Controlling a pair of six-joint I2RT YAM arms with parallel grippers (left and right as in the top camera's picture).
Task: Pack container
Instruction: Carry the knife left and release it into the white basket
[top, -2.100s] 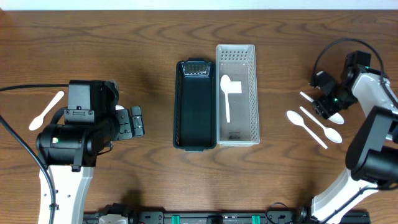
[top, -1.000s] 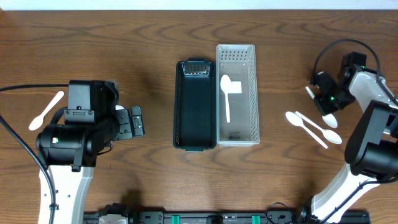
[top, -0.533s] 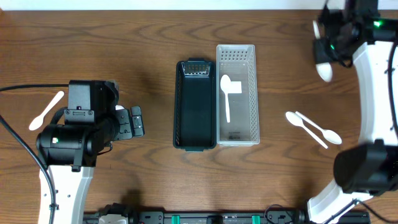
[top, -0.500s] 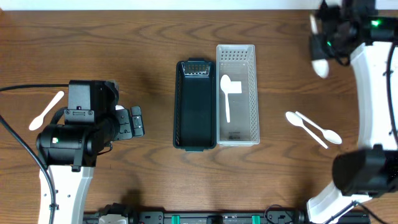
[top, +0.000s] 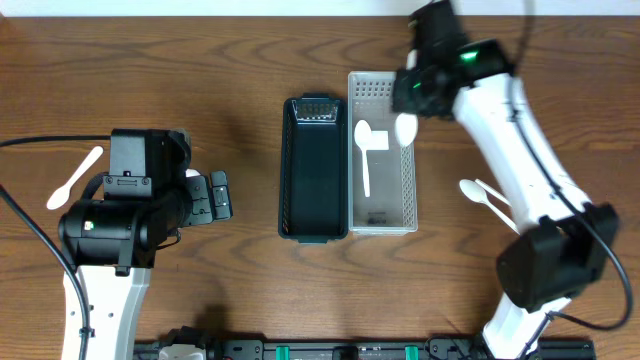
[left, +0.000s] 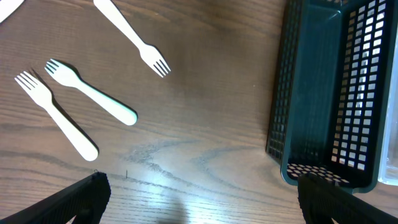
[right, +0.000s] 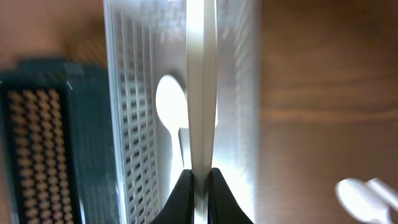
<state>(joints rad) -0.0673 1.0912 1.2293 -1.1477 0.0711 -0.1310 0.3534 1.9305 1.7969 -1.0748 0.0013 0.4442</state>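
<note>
The right gripper (right: 200, 177) is clamped tight on the handle of a white spoon (right: 200, 93), holding it above the white basket (top: 380, 85) near its right wall; another spoon (top: 364, 150) already lies inside. This looks like the delivery step; next comes centring over the basket, lowering and letting go. The left gripper (left: 202, 196) hangs spread wide and empty, left of the dark basket (top: 314, 170).

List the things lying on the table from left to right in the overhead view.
A white spoon → dark basket → white basket with a spoon inside → two spoons. The held spoon in the right jaws overlaps the white basket, so it is left out.
</note>
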